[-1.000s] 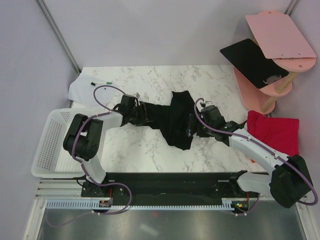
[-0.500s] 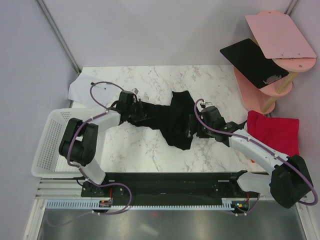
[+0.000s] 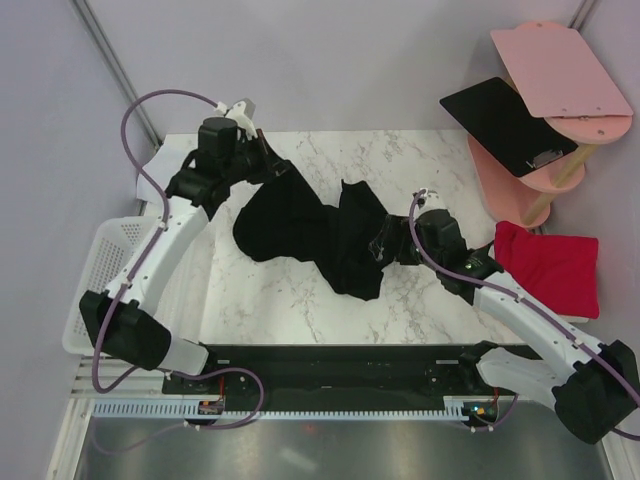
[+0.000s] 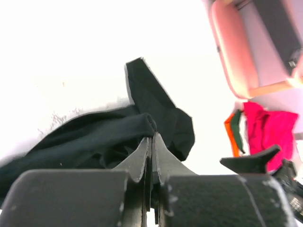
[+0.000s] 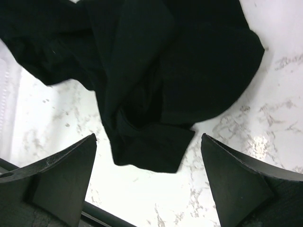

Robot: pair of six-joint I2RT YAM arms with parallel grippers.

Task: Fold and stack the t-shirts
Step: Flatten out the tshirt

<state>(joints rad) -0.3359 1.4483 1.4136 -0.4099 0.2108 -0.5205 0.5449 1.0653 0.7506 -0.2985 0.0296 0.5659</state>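
Subject of inspection: the black t-shirt [image 3: 300,235]. It lies unfolded and bunched across the middle of the marble surface [image 3: 330,155], running from upper left of the top view down to a rumpled mass at centre.

Left fingers [image 4: 142,161]: pressed together with no visible gap, clamping a rolled edge of the black t-shirt at their tips. In the top view, the left arm reaches to the upper left of the surface. The cloth is drawn out from that grip toward the centre, and the gripped end appears raised off the surface.

Right fingers [image 5: 59,177]: spread wide apart, holding nothing. They stand over the right-hand, lower part of the black t-shirt. The wrist view shows a doubled-over corner of cloth lying on the marble between the two tips. Neither tip touches the cloth.

Other shirts: a crimson t-shirt [image 3: 548,262] sits at the right edge of the top view, well apart from the black one. The left wrist view shows an orange t-shirt [image 4: 230,133] and a green t-shirt [image 4: 238,126] tucked against its side.

Surroundings: a white basket [image 3: 95,300] sits at the left edge. A pink stand [image 3: 545,170] in the upper right carries a black board [image 3: 500,122].
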